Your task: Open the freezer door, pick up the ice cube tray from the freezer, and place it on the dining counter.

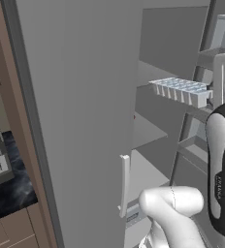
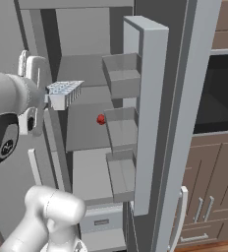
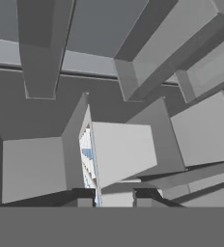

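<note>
The end effector [image 1: 212, 92] is clamped on one short end of the tray [image 1: 180, 90], jaws well apart with that end between them, and the tray sticks out level in mid-air in front of the open freezer, touching no shelf. That end-only pinch is the worry: the whole length hangs off one edge, so a quick swing could let it droop or twist out of the grip and drop.

Just past the tray, the door [image 2: 148, 113] stands swung wide with its bins [image 2: 122, 74] facing in. From the right base view the tray's free end [image 2: 71, 88] points toward those bins, near the top one but apart from it. Turn the wrong way and that end clips a bin and gets levered loose.

On the other side, the closed twin door [image 1: 80, 121] and its handle [image 1: 124, 184] sit close beside the arm, so the elbow has little room while backing out.

Deeper in, a small red thing [image 2: 100, 119] sits on a shelf [image 2: 86, 133], well below the tray and no threat
</note>
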Controlling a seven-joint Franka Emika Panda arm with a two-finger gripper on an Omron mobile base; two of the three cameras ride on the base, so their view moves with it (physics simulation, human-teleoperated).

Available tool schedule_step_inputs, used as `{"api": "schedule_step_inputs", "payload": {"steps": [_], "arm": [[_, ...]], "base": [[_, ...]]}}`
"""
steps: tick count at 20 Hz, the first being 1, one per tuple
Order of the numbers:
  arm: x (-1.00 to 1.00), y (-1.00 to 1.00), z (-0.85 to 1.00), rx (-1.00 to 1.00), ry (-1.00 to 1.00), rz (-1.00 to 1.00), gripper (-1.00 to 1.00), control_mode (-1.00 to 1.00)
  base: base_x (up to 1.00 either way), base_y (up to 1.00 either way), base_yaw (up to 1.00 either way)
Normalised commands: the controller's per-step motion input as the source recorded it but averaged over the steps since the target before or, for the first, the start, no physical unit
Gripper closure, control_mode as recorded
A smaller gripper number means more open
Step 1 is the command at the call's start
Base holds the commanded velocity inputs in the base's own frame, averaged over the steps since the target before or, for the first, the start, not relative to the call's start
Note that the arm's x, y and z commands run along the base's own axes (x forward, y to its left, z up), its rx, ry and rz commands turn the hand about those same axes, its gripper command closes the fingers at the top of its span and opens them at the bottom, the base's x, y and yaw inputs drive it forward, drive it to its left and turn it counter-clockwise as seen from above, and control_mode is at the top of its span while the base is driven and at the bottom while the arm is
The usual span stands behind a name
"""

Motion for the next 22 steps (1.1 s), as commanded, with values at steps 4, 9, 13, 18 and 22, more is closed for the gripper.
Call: {"api": "schedule_step_inputs", "payload": {"steps": [4, 9, 13, 18, 22], "arm": [[-0.72, 0.00, 0.10, 0.00, 0.00, -0.03, 1.00, -1.00], [-0.62, 0.05, 0.05, 0.00, 0.04, -0.02, 1.00, -1.00], [-0.24, 0.09, 0.00, 0.00, 0.02, 0.00, 1.00, -1.00], [0.00, 0.01, 0.00, 0.00, 0.00, 0.00, 1.00, -1.00], [0.00, 0.00, 0.00, 0.00, 0.00, 0.00, 1.00, -1.00]], "base": [[0.00, 0.00, 0.00], [0.00, 0.00, 0.00], [0.00, 0.00, 0.00], [0.00, 0.00, 0.00], [0.00, 0.00, 0.00]]}}
